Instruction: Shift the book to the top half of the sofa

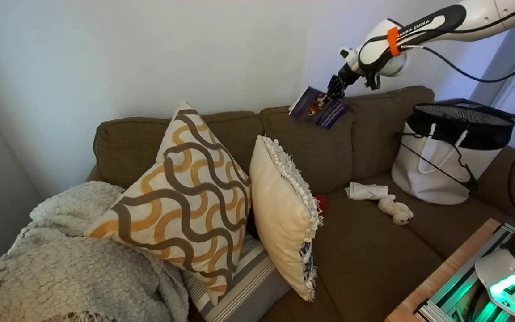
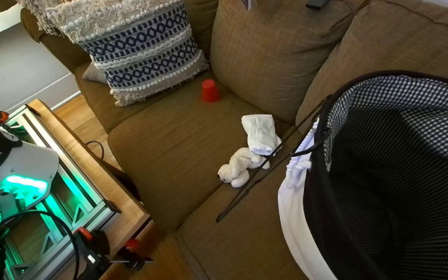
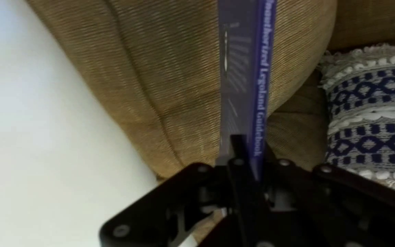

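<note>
A thin purple book (image 1: 304, 107) hangs tilted from my gripper (image 1: 331, 95) at the top edge of the sofa's back cushions (image 1: 304, 152). In the wrist view the spine of the book (image 3: 262, 75) faces me, and the gripper's black fingers (image 3: 254, 147) are shut on its near end. Behind it lies a brown back cushion of the sofa (image 3: 173, 61). I cannot tell whether the book touches the cushion. In an exterior view only a small corner of the book (image 2: 248, 4) seems to show at the top edge; the gripper is not clearly seen there.
A patterned pillow (image 1: 190, 192), a fringed pillow (image 2: 142, 50) and a fleece blanket (image 1: 61, 268) lie at one end. A red cup (image 2: 210, 91), white cloth (image 2: 261, 132) and white plush toy (image 2: 239, 167) are on the seat. A basket (image 1: 436, 165) with a hanger stands beyond.
</note>
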